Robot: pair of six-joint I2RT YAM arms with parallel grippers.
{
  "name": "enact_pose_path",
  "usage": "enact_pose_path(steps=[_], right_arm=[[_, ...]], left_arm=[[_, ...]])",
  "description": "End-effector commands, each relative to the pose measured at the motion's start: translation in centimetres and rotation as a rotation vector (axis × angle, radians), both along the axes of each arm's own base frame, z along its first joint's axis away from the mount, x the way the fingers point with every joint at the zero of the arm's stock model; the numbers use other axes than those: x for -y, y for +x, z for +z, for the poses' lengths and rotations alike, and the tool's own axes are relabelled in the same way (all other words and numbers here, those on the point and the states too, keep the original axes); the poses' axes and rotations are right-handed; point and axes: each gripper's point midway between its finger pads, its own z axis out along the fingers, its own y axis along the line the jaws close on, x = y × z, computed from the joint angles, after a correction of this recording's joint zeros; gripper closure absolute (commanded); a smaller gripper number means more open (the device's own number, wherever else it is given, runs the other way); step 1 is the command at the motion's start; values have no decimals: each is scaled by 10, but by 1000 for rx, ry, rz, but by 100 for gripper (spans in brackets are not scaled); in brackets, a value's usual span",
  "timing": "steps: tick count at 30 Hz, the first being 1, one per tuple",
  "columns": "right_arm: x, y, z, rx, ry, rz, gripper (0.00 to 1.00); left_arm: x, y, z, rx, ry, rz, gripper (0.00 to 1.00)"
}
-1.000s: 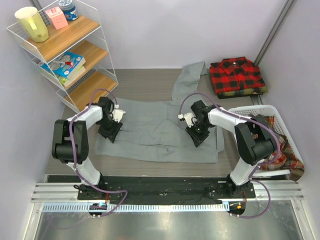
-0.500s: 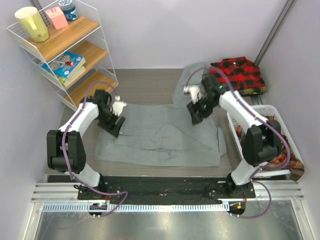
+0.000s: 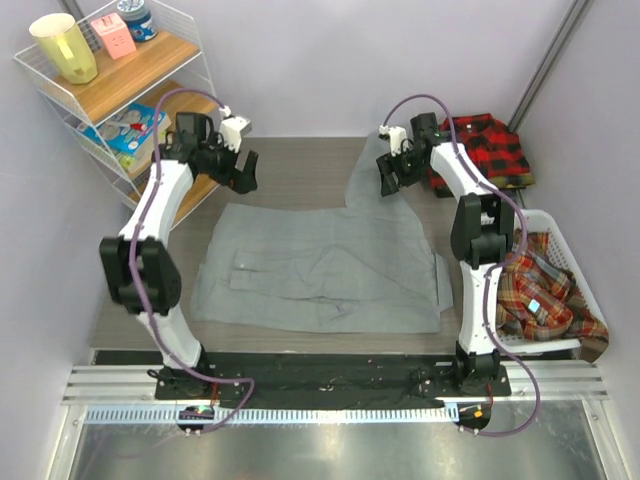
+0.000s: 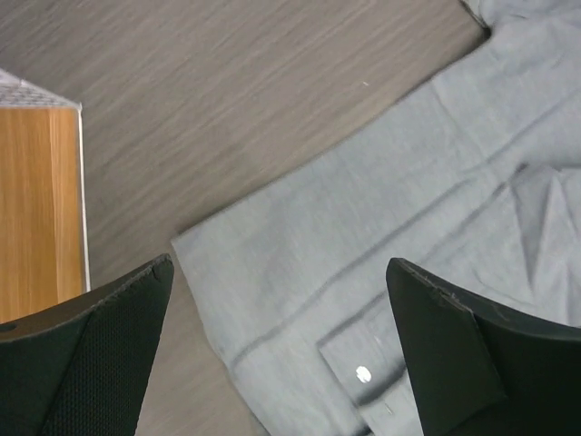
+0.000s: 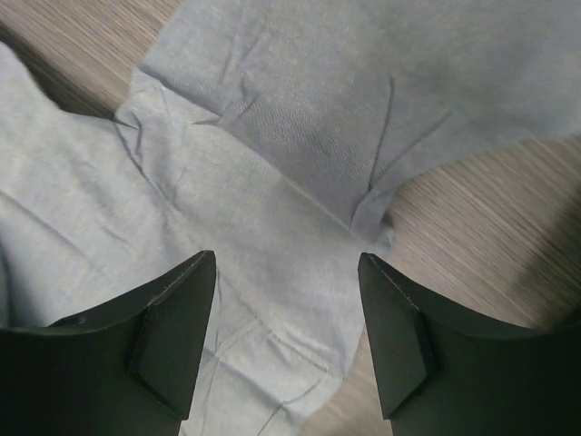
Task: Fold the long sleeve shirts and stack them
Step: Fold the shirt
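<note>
Both the left end effector (image 3: pixel 243 172) and the right end effector (image 3: pixel 388 178) are held wide and empty over the far edge of the grey shirt (image 3: pixel 320 265), which is laid out on the surface (image 3: pixel 290 165) (limp, light cloth, judged best pinched at hemmed corners).

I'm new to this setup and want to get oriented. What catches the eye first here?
A grey shirt lies spread flat in the middle, with the left gripper and right gripper over its far corners, fingers open and empty. A folded red-and-black checked shirt sits far right; plaid shirts fill the white basket.
</note>
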Motion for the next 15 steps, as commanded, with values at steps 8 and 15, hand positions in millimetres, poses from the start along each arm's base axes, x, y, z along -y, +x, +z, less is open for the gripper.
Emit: enact_pose_path(steps=[8, 15], right_arm=[[-14, 26, -21, 103, -132, 167, 37], [-12, 29, -40, 110, -204, 199, 42]], left_arm=[[-28, 20, -74, -166, 133, -177, 8], [-34, 35, -109, -190, 210, -300, 16]])
